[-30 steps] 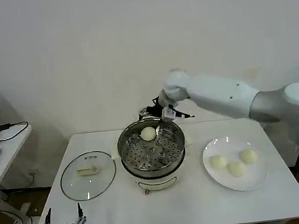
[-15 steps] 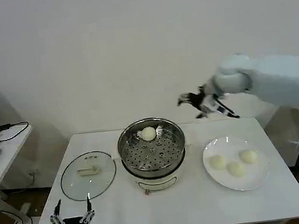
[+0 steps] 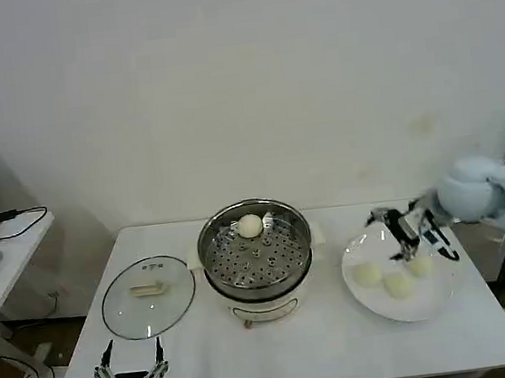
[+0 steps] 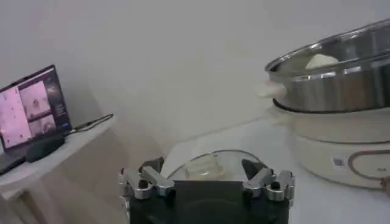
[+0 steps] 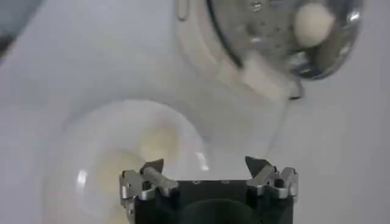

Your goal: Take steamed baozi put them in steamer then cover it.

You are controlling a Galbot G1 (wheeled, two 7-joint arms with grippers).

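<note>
While my right arm reaches in over the plate (image 3: 430,301), the white table (image 3: 326,349) carries everything else, and I place it all from the steamer (image 3: 256,254), which stands at the table's middle with no lid on. On the steamer's left lies the cover (image 3: 149,296), flat on the table (handle up) and just beside the pot without touching it. On the steamer's right sits the plate, a little apart from the base. One baozi (image 3: 250,226) rests on the perforated tray at the far side of the steamer; my right wrist camera sees the same bun (image 5: 314,22) inside the steel rim. Three more baozi (image 3: 397,284) lie together on the plate.

My right gripper (image 3: 402,231) hangs above the plate's far edge, on the side away from the steamer, fingers spread apart and empty. My left gripper (image 3: 131,376) waits well above the table's near edge, in front of the cover and well apart from the steamer, fingers likewise spread with nothing between them.
</note>
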